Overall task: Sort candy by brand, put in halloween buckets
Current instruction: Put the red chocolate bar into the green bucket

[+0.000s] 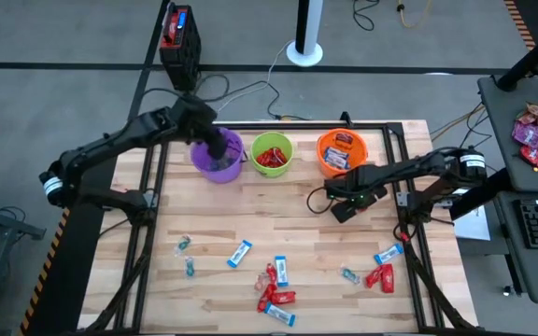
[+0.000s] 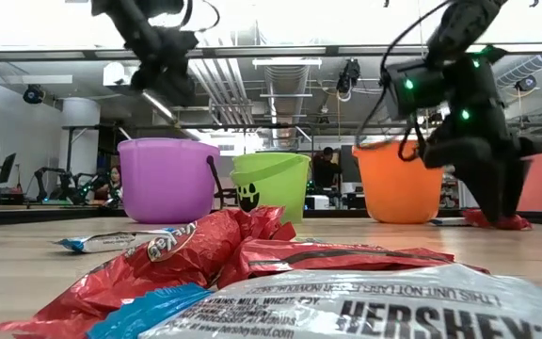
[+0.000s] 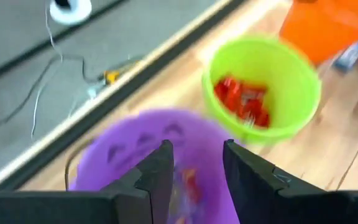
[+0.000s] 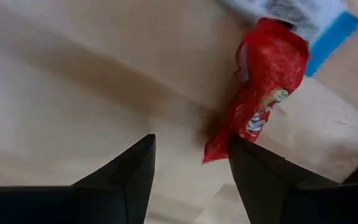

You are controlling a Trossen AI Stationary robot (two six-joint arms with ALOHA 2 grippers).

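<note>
Silver foil reading "HERSHEY'S" is filling the low view's foreground on a wrapper lying among red wrappers. Most of the candy is lying scattered along the table's near edge, the blue-and-white bars pointing in differing directions. The purple bucket, green bucket and orange bucket are standing in a row along the far edge. The left gripper is reaching in over the purple bucket, jaws parted and empty. The right gripper is hanging near the right edge, fingers partly open around nothing, over a red wrapper.
</note>
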